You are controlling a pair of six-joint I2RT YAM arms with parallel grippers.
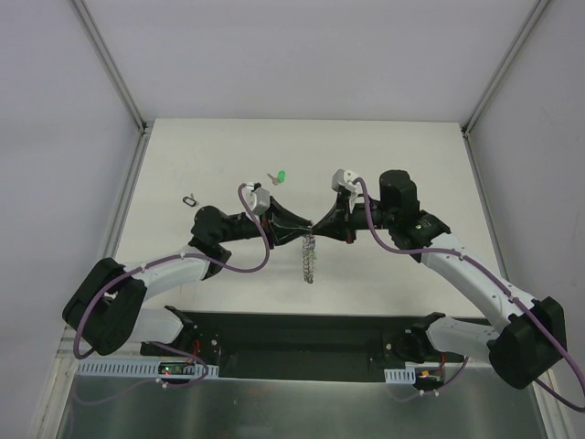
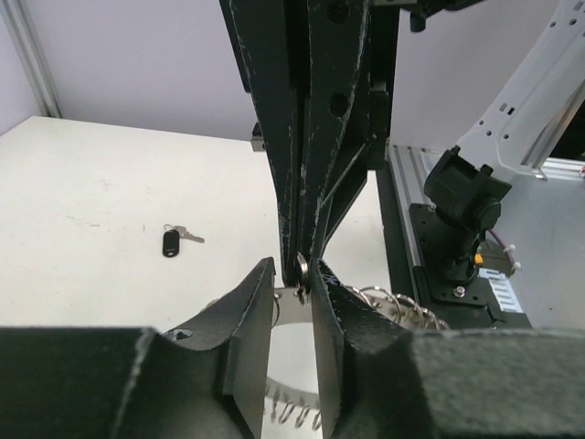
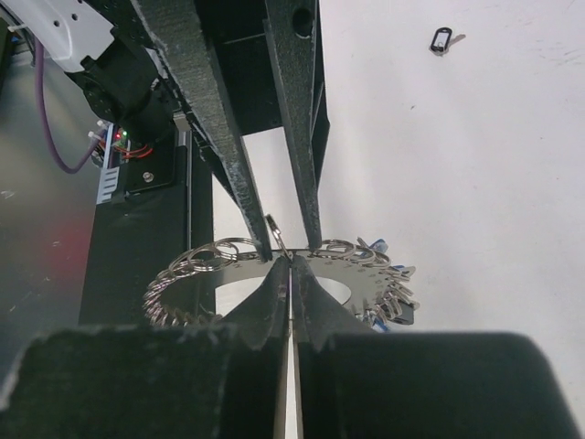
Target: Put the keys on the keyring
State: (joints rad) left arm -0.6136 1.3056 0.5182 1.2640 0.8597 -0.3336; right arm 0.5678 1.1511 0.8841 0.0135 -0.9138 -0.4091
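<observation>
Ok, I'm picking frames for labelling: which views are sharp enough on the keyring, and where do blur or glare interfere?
Left wrist: the left end effector is a soft blur up close, hiding most of the keyring. Right wrist: keyring sharp, with bright glints on the metal. Top external: even light, but the keyring is just a small grey streak.

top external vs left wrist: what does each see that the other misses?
Top external only: the green key lying on the table. Left wrist only: a small ring seen close up, right where the left gripper and right gripper meet. Both: a black key lying apart on the table, though not the same one, and the keyring hanging between the two grippers.
</observation>
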